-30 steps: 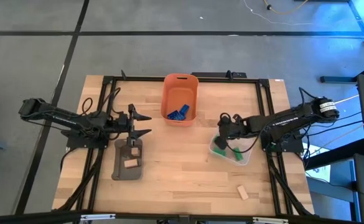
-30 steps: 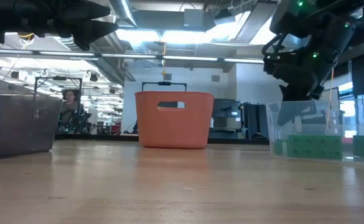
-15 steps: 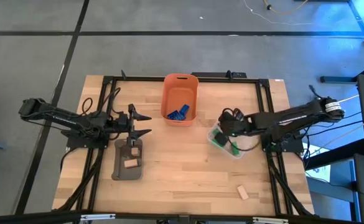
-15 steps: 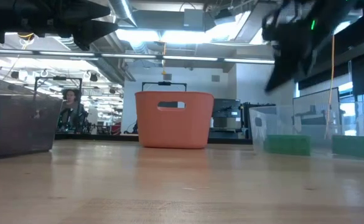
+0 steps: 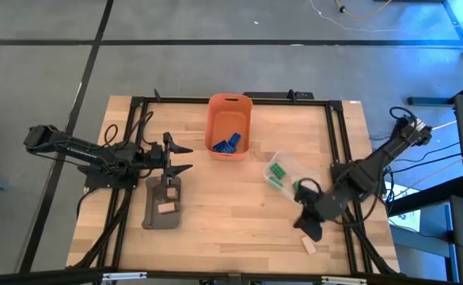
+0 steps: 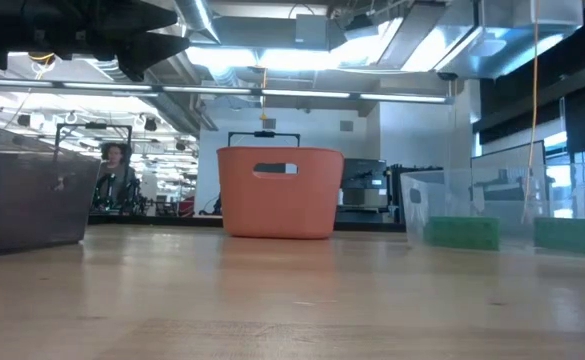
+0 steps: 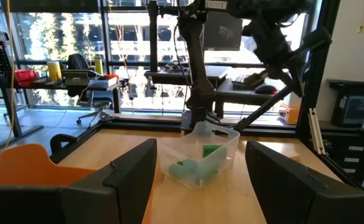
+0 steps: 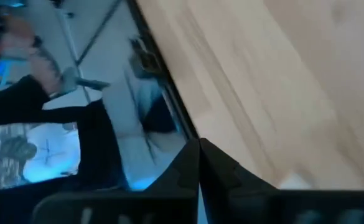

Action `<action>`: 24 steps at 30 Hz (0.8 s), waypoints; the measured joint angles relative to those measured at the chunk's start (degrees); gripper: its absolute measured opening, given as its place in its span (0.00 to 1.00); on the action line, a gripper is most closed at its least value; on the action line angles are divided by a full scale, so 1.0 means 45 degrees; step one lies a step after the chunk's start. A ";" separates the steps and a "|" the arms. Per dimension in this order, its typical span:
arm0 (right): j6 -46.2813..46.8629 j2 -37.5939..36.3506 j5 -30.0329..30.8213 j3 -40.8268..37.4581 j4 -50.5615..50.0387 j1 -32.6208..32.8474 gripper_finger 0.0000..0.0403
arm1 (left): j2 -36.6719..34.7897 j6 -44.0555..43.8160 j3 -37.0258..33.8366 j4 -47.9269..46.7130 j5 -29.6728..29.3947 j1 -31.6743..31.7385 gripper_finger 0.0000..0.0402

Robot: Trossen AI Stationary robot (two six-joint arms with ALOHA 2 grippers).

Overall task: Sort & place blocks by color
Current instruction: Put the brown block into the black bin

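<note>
Blue blocks (image 5: 225, 144) lie in the orange bin (image 5: 229, 111) at the far middle. Green blocks (image 5: 277, 172) lie in the clear bin (image 5: 290, 165) to its right, which also shows in the left wrist view (image 7: 225, 140). Two tan blocks rest in the grey tray (image 5: 158, 222). Another tan block (image 5: 309, 245) lies flat on the table near the front right. My right gripper (image 5: 312, 231) is shut and hangs high above the table near that block, holding nothing. My left gripper (image 5: 185, 157) stands open above the tray's far end.
A black frame (image 5: 338, 142) runs round the table's sides. The wide middle of the wooden top (image 5: 231, 214) is bare. In the low view the orange bin (image 6: 279, 190) stands at the back, with the clear bin (image 6: 502, 215) to its right.
My right gripper, shut throughout, has risen out of the clear bin and swung toward the table's near edge, turning and tipping upward, to a place by the loose tan block. The clear bin has shifted a little toward the table's left. My left arm has kept still.
</note>
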 joint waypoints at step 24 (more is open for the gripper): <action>0.7603 0.3151 -0.1596 0.0020 -0.4222 0.3351 0.63 | -0.0002 -0.0311 0.0000 -0.0005 -0.0002 -0.0002 0.59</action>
